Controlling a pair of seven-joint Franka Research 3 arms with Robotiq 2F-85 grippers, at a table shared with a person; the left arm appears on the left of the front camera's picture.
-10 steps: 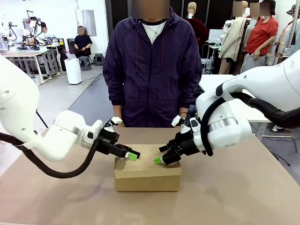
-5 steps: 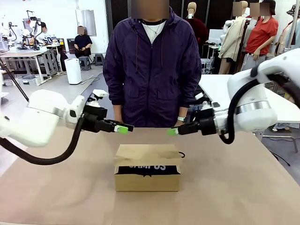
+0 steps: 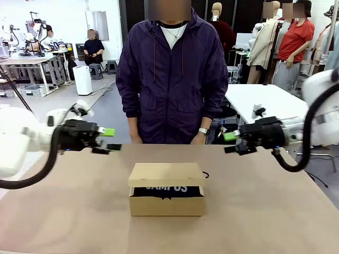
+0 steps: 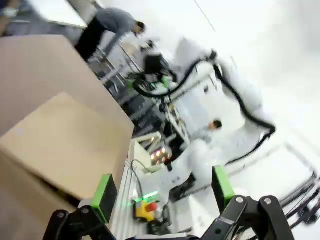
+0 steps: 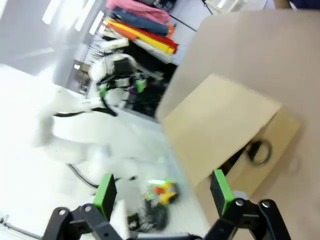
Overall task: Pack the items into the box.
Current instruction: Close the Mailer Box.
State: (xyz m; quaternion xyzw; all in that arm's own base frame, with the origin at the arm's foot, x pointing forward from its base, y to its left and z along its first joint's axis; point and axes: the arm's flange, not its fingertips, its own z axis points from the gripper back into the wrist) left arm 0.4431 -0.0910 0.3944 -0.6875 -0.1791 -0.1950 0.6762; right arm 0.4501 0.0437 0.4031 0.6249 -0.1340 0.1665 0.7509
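Cardboard box holds pouch; left end effector, right end effector apart, empty

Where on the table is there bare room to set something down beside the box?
Bare tabletop lies on both sides of the box and along its near edge. The left end effector and right end effector, both open, hang above the far corners. Only the far strip, between box and person, is tight.

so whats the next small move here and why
Probably keep drawing both arms back from the box, leaving the lid as it is: the flap sits ajar, the CAMPUS pouch shows through the gap, and both grippers hang open and empty, left, right.
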